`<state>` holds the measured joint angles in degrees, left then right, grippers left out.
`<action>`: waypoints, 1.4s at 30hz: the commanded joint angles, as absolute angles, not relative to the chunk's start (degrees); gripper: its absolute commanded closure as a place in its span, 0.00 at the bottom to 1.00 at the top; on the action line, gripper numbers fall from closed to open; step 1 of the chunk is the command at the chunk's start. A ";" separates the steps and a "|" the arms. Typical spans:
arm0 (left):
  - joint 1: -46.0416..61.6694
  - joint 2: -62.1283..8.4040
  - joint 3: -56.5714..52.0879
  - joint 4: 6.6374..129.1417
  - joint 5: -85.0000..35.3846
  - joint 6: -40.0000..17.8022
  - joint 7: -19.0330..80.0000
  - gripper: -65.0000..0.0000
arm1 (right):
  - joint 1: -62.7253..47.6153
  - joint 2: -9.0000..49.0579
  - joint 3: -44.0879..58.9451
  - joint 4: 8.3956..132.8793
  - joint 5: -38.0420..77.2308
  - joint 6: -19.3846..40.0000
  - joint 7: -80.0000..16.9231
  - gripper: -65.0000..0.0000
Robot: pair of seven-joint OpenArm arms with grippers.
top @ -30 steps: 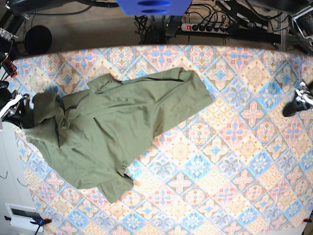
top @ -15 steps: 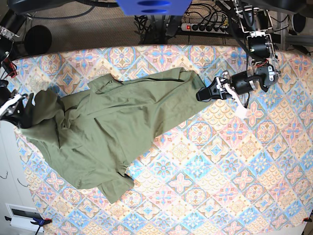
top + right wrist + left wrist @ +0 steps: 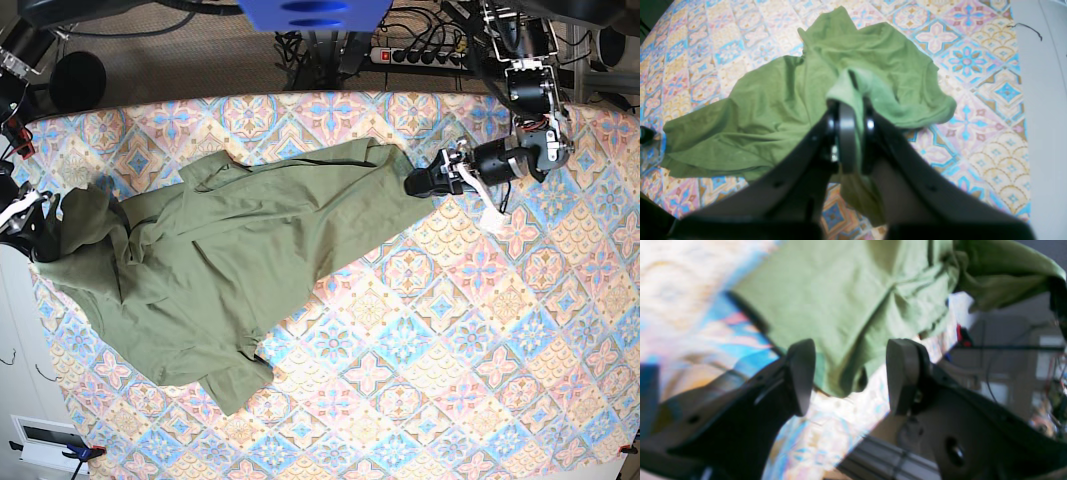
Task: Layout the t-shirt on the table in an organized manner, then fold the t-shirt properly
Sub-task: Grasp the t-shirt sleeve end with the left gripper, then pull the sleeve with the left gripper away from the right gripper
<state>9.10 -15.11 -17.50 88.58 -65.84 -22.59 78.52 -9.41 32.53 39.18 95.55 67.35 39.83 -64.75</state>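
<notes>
Overhead, the shirt [image 3: 240, 250] lay crumpled on the bench [image 3: 480, 340]. Left wrist: left end effector [image 3: 850, 376] spread before a hem corner, probably to grab it. Right wrist: right end effector [image 3: 853, 133] pinched raised cloth, probably for spreading.

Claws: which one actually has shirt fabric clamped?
The right claw, shut on the t-shirt at its bunched end. The left claw is open at the opposite edge.
</notes>
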 commanded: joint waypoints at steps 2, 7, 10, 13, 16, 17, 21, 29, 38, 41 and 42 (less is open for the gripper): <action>8.31 -15.43 -17.54 89.36 -64.04 -22.81 76.97 0.48 | -8.75 34.07 39.78 96.31 68.62 40.00 -63.16 0.99; 7.96 -13.41 -17.27 89.27 -60.44 -22.81 76.44 0.48 | -8.75 33.98 39.69 95.43 68.62 40.00 -63.16 0.99; 7.87 -12.18 -17.19 87.34 -59.82 -22.81 76.62 0.48 | -8.75 33.98 39.69 94.55 68.62 40.00 -63.16 0.99; 7.78 -11.38 -17.45 84.62 -59.21 -22.81 76.53 0.48 | -8.75 33.98 39.69 93.67 68.62 40.00 -63.16 0.99; 7.78 -11.21 -17.45 84.00 -59.30 -22.81 76.53 0.48 | -8.75 33.98 39.87 93.14 68.62 40.00 -63.16 0.99; 7.87 -11.21 -17.54 84.00 -59.38 -22.81 76.53 0.48 | -8.75 33.98 39.87 93.14 68.62 40.00 -63.16 0.99; 7.96 -11.21 -18.51 84.09 -59.74 -22.81 76.53 0.54 | -8.75 33.98 39.69 93.14 68.62 40.00 -63.16 0.99; 7.96 -10.59 -24.31 83.91 -59.74 -22.81 76.62 0.58 | -8.75 33.98 39.60 93.14 68.62 40.00 -63.08 0.99; 4.53 -5.14 -24.31 81.71 -55.52 -22.81 76.53 0.59 | -7.16 33.89 39.52 93.05 68.62 40.00 -63.16 0.99; 3.82 -3.56 -24.31 81.54 -54.81 -22.90 76.53 0.60 | -7.08 33.89 39.52 93.05 68.62 40.00 -63.16 0.99; 3.74 -3.30 -24.22 81.54 -54.81 -22.90 76.53 0.63 | -7.08 33.89 39.52 93.05 68.62 40.00 -63.16 0.99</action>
